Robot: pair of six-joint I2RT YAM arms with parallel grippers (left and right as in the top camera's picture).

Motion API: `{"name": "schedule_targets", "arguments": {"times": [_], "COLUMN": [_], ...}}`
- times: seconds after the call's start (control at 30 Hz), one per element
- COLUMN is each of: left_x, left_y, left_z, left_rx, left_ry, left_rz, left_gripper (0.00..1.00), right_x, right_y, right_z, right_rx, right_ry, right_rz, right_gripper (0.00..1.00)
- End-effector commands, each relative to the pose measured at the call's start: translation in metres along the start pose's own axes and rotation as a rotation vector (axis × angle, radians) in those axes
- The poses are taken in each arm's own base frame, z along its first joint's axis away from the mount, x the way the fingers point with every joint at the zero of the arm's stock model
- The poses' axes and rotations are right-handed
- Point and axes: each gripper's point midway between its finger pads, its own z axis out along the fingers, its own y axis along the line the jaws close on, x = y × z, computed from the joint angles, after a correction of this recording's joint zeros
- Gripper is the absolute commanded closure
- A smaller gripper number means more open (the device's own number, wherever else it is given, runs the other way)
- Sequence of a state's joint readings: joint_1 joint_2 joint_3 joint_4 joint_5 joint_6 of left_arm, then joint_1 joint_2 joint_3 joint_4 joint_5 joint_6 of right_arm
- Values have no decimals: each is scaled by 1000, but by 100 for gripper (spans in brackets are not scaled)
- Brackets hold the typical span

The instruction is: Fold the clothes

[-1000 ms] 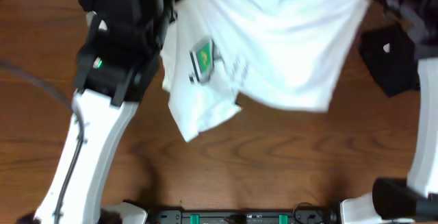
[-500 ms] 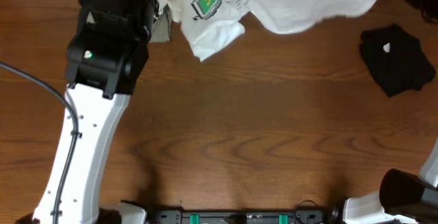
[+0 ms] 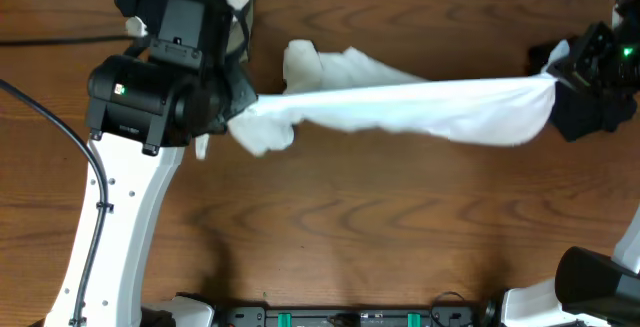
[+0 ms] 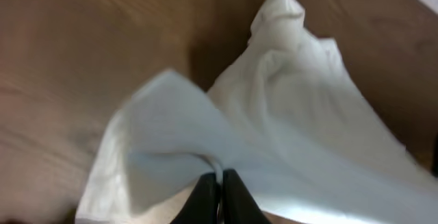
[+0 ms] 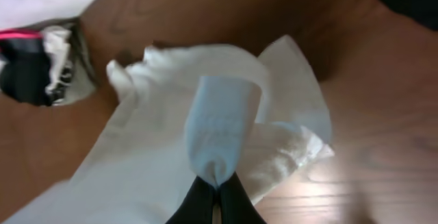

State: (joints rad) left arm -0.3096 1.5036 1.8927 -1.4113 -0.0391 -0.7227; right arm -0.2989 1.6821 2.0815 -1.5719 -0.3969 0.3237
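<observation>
Inspecting the grips first: the left fingers are pressed together on a pinched fold of the white T-shirt, and cloth comes out directly from between the tips. The right fingers are likewise clamped on the same shirt, holding a narrow rolled edge that rises from between their tips.

Seen from overhead, the white link of the left arm runs up from the near edge of the worktop and ends at the black wrist unit by the shirt's left end.

The shirt is drawn out as a long, bunched band between the two grips, across the brown worktop. A crumpled lump hangs at the shirt's left end, just beside the left fingers. A loose lobe of cloth lies on the far side of the band, near that same end. Whether the middle of the band touches the worktop cannot be determined.

A black garment lies on the worktop at the shirt's right end, partly covered by the right fingers and the cloth.

A bundle of garments sits beyond the shirt's left end. It shows black, pink and printed white cloth, and the left arm partly hides it from overhead.
</observation>
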Motion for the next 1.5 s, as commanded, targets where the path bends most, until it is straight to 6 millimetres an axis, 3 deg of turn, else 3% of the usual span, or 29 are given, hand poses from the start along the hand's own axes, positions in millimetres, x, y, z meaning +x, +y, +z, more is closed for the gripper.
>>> {"name": "schedule_targets", "arguments": {"times": [0.0,0.17,0.3,0.5,0.6,0.7,0.83,0.97,1.07,1.27,1.37,1.47], "left_x": [-1,-28,-64,-128,-161,-193,-217,-205,-180,-122,-106,-85], "left_y": [1,-25,-60,-119,-138,-148,-143,-136,-120,-79,-66,-54], "left_z": [-1,-4,-10,-3,7,3,-34,-64,-66,-64,-83,-112], "left_rx": [6,115,252,439,496,552,585,595,539,421,416,443], "left_ry": [-5,-111,-241,-443,-543,-634,-726,-699,-618,-412,-403,-406], "left_rz": [-48,-61,-75,-80,-63,-87,-56,72,140,146,149,150], "left_gripper": [94,94,94,94,94,94,95,94,94,94,94,94], "right_x": [-6,-26,-53,-110,-137,-156,-160,-144,-128,-102,-93,-82], "right_y": [-11,-3,15,41,61,94,120,133,128,91,69,51], "right_z": [-8,-9,-8,8,14,1,-36,-64,-61,-26,-22,-37], "right_rx": [65,27,-60,-169,-257,-426,-568,-674,-701,-532,-376,-208], "right_ry": [-53,-131,-214,-358,-422,-488,-546,-526,-449,-296,-295,-340], "right_rz": [-24,10,-6,-4,-45,-154,-265,-434,-452,-326,-282,-251], "right_gripper": [99,99,98,98,98,99,99,98,99,99,98,98]}}
